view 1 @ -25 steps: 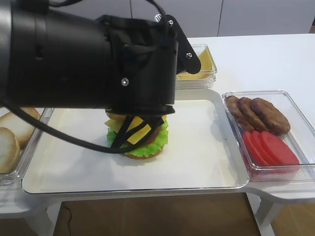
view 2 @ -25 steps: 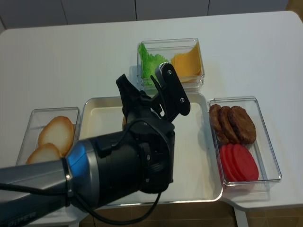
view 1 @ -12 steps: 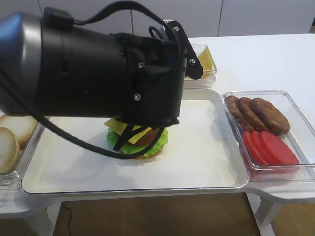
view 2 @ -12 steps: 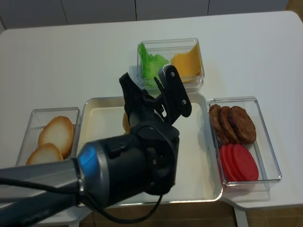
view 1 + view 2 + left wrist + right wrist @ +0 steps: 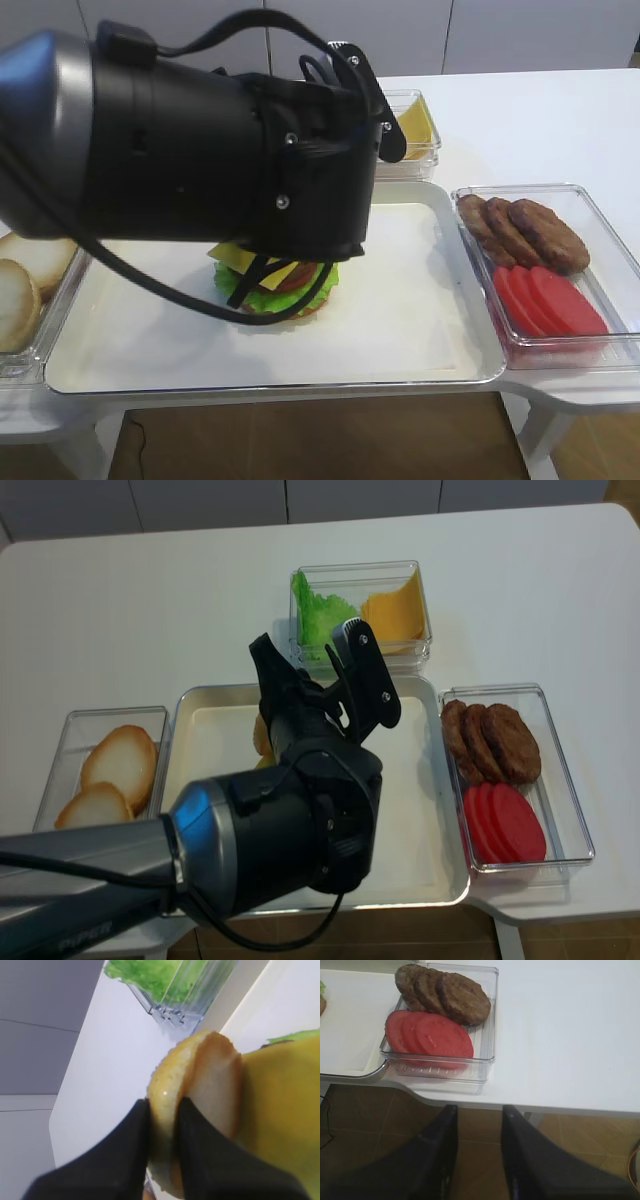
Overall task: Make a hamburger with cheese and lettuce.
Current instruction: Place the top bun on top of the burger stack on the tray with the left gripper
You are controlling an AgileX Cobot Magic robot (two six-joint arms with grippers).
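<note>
**Desk:** What do you have on the left side?

**Me:** From the left wrist view I see the left gripper (image 5: pixel 162 1125) pinching a top bun (image 5: pixel 200 1110) by its edge, the dark fingers (image 5: pixel 127 1150) pressed on either side of it; the bun stands on edge, tilted, just beside the cheese (image 5: pixel 280 1110); a strip of the lettuce (image 5: pixel 295 1036) peeks out past the yellow

**Desk:** And the hamburger itself?

**Me:** The hamburger (image 5: pixel 275 285) sits on the white tray (image 5: pixel 400 330), left of the tray's middle, under the bulk of the left arm (image 5: pixel 190 150); in the front view I make out the yellow slice over something reddish brown, with the green frill spread below; the arm hides the top of the stack, so I cannot tell whether the bun touches the cheese

**Desk:** Right side?

**Me:** I see the right gripper (image 5: pixel 477 1155) hanging off the front edge of the table (image 5: pixel 570 1035), over the floor; its two fingers stand apart with nothing between them

**Desk:** Anything else around the tray?

**Me:** To the right, a clear box (image 5: pixel 610 270) holds brown patties (image 5: pixel 520 230) at the back and red tomato slices (image 5: pixel 550 300) at the front; behind the tray, a second clear box (image 5: pixel 360 610) holds loose green leaves (image 5: pixel 318 615) on its left and yellow slices (image 5: pixel 395 615) on its right; to the left, a third box (image 5: pixel 70 750) holds pale bun halves (image 5: pixel 115 765)
</note>
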